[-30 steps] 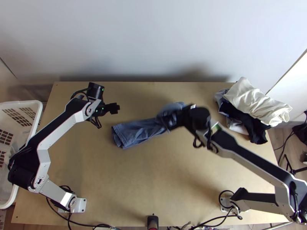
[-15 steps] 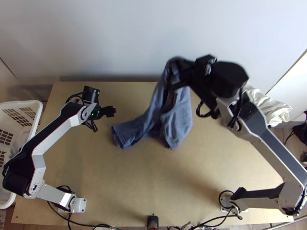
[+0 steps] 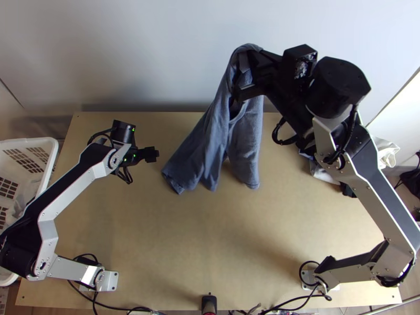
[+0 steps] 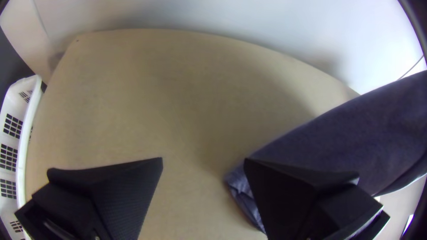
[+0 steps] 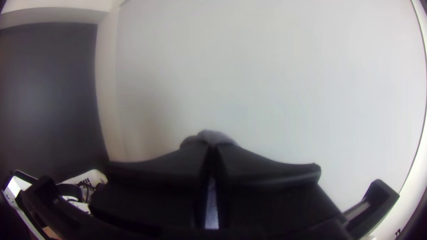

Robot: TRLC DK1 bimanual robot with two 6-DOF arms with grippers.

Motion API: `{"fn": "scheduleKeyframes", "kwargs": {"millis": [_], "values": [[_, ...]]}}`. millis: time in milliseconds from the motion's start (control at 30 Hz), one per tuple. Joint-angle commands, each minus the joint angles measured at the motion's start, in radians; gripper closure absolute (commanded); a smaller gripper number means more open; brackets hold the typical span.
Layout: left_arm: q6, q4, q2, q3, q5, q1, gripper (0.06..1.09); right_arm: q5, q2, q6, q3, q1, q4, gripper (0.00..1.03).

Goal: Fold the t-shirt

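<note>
Well, our right fingers [image 5: 267,178] clamp the t-shirt [image 3: 210,139], hanging bunched over the tabletop [image 3: 157,236]; gripped at one spot, it could slump crumpled when lowered. Our left fingers [image 4: 122,193], spread apart above the tabletop, could snag its lower end if swung inward.

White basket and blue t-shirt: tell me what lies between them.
In the top view, the left arm and the left gripper lie between the basket and the t-shirt, above the wooden table.
</note>
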Motion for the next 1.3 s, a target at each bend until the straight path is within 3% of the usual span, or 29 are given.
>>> {"fn": "scheduleKeyframes", "kwargs": {"millis": [0, 300, 467, 667, 733, 900, 1267], "values": [[0.016, 0.001, -0.023, -0.006, 0.001, 0.000, 0.19, -0.001, 0.007, 0.004, 0.044, 0.015, 0.004, 1.00], [0.045, 0.022, -0.091, -0.042, 0.002, -0.028, 0.19, 0.006, -0.012, -0.005, 0.255, 0.067, -0.021, 1.00], [0.040, 0.048, -0.128, -0.092, -0.001, -0.183, 0.19, 0.033, -0.016, -0.010, 0.282, 0.067, -0.031, 1.00], [0.086, 0.191, -0.177, -0.149, -0.143, -0.494, 0.19, 0.062, -0.025, -0.002, 0.254, 0.070, -0.045, 1.00], [0.103, 0.226, -0.177, -0.137, -0.206, -0.588, 0.15, 0.071, -0.025, -0.002, 0.251, 0.073, -0.047, 1.00], [0.198, 0.301, -0.178, -0.111, -0.330, -0.754, 0.15, 0.088, -0.028, -0.002, 0.245, 0.076, -0.067, 1.00], [0.315, 0.404, -0.166, -0.071, -0.346, -0.864, 0.15, 0.117, -0.033, -0.002, 0.226, 0.076, -0.067, 1.00]]}}
